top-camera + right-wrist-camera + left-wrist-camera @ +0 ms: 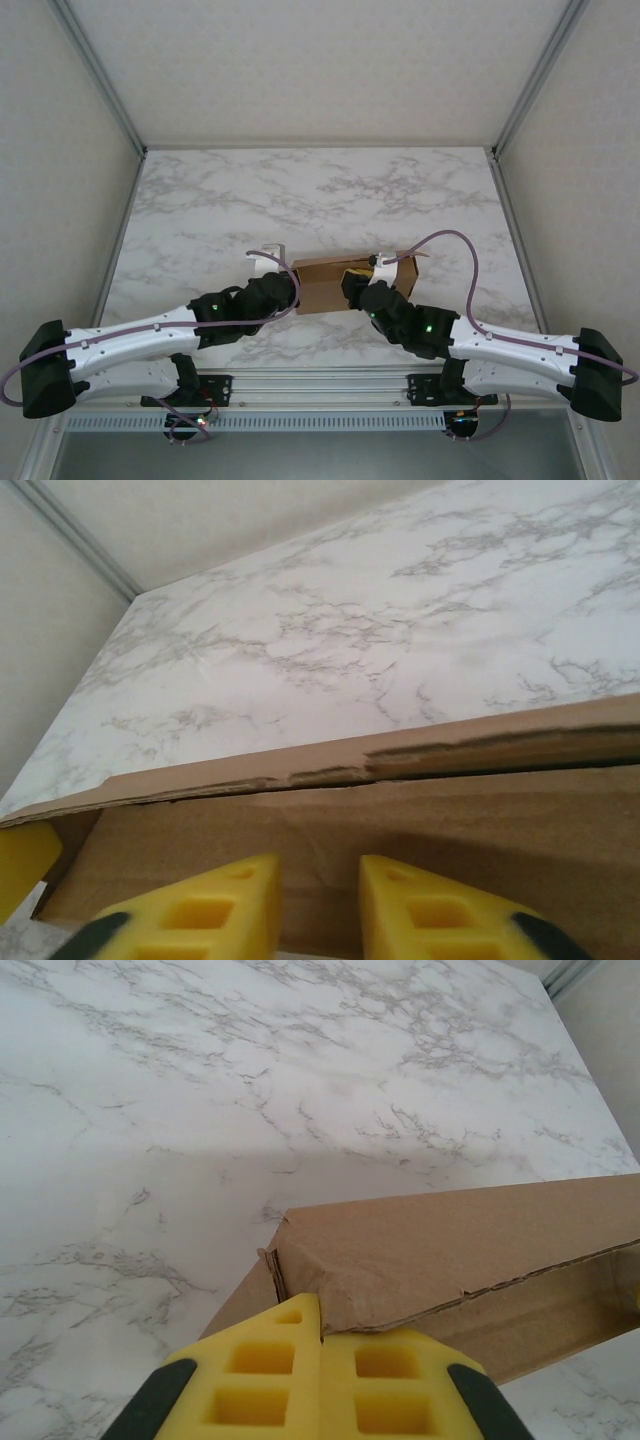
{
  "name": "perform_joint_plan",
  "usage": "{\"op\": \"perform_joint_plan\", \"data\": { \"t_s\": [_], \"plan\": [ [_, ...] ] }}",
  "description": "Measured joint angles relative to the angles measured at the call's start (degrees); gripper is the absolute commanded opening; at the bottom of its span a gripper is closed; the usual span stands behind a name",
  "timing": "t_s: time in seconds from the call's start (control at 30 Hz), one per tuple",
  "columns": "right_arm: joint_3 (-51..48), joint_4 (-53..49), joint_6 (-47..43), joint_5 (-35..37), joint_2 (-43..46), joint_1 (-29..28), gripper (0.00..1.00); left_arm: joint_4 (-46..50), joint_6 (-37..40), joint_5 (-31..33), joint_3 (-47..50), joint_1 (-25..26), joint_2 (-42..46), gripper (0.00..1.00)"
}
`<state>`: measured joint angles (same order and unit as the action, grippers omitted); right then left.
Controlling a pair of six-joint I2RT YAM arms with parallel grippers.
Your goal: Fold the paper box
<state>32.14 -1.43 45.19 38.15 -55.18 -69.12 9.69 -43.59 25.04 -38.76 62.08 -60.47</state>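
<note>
The paper box (325,283) is held up above the marble-patterned table (300,195), near its front edge and between the two arms. It is plain brown cardboard, partly formed into a shallow rectangular shape, with a flap standing up at its right end.

The left gripper (288,290) meets the box at its left end. In the left wrist view its yellow fingers (270,1370) are pressed together, and the lower corner of a cardboard panel (450,1240) runs down into the seam between them, so the gripper is clamped on that corner. A torn-looking cardboard edge runs to the right from the grip.

The right gripper (358,287) reaches in over the box's near side, right of its middle. In the right wrist view its yellow pads (220,900) stand apart with a clear gap between them. The box's brown wall (400,820) lies just beyond that gap, and a rough, layered cardboard edge runs across above it. Whether the pads touch the wall cannot be told.
</note>
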Motion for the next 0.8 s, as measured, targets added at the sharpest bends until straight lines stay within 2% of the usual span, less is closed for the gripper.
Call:
{"op": "perform_joint_plan", "data": {
  "t_s": [0.17, 0.4, 0.47, 0.6, 0.67, 0.8],
  "plan": [
    [1.66, -4.37, -5.2, -5.16, 2.54, -0.24, 0.51, 0.04, -0.22, 0.13, -0.02, 0.13, 0.02, 0.0],
    [7.39, -21.97, -16.28, -11.63, 14.25, -0.42, 0.47, 1.53, -0.2, 0.35, -1.03, 0.15, -0.48, 0.0],
    [10.67, -26.58, -18.93, -11.04, 17.64, -0.44, 0.43, 1.79, -0.17, 0.39, -1.42, 0.15, -0.9, 0.0],
    [17.79, -35.6, -25.59, -4.85, 23.34, -0.46, 0.39, 2.38, -0.15, 0.61, -2.05, 0.13, -1.53, 0.0],
    [19.37, -38.32, -30.42, -1.05, 25.53, -0.33, 0.41, 2.6, -0.15, 0.68, -2.19, 0.13, -1.57, 0.0],
    [18.56, -39.8, -43.06, 0.35, 30.01, 4.13, 0.43, 3.8, 0.04, 0.7, -2.93, 0.15, -1.84, 0.0]
  ]
}}
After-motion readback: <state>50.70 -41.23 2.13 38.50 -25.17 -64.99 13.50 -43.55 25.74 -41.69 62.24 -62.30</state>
